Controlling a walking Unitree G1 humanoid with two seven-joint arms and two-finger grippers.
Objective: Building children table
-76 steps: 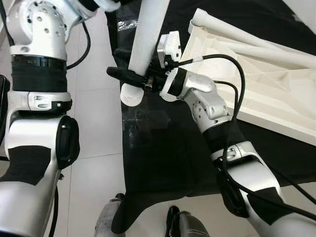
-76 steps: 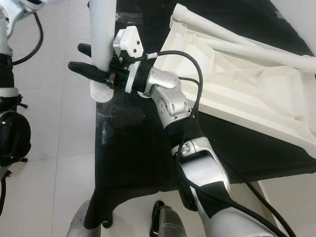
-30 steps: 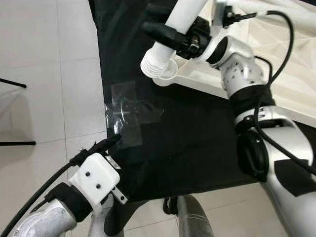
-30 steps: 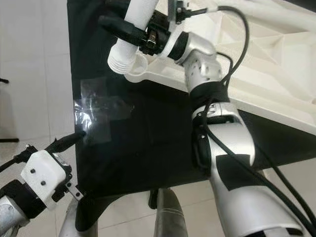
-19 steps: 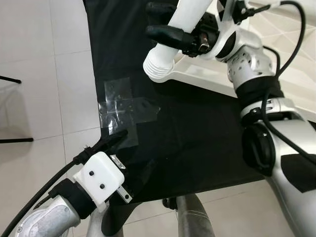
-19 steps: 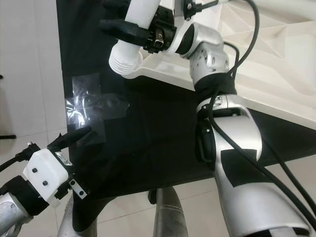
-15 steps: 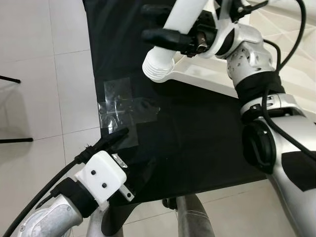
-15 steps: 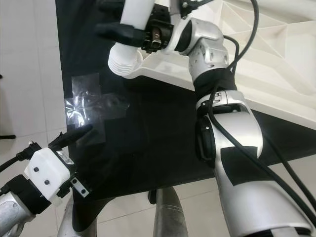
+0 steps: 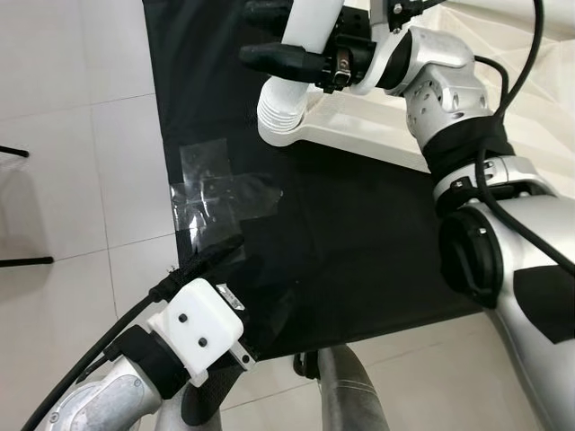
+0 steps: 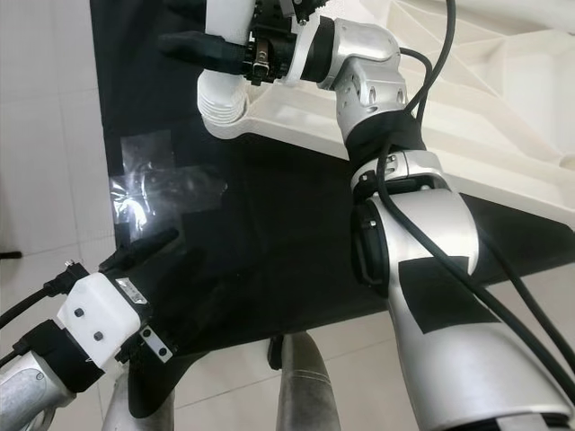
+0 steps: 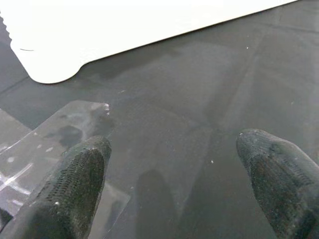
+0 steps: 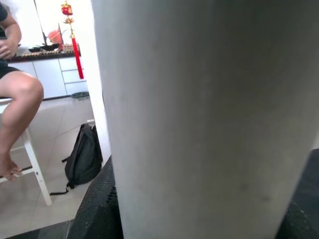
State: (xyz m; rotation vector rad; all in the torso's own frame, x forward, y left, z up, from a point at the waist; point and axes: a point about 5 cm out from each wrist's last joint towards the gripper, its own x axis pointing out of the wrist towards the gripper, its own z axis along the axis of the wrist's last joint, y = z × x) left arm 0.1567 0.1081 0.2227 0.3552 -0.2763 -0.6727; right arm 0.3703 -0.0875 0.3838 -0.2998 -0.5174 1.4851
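Note:
My right gripper is shut on a white table leg, which stands nearly upright. The leg's threaded end sits at the rounded corner of the white upturned tabletop; whether the two touch is not clear. In the right wrist view the leg stands between the black fingers. My left gripper hangs open low over the black cloth, its fingers pointing at the taped patch, with nothing between them.
The black cloth lies on a table above a pale tile floor, with clear tape at its left edge. My own legs show at the bottom. A seated person and a dark backpack are in the background.
The left arm has let go of the leg and dropped to the lower left. The right gripper has carried the leg so that its threaded end now sits at the tabletop's corner. The camera has shifted.

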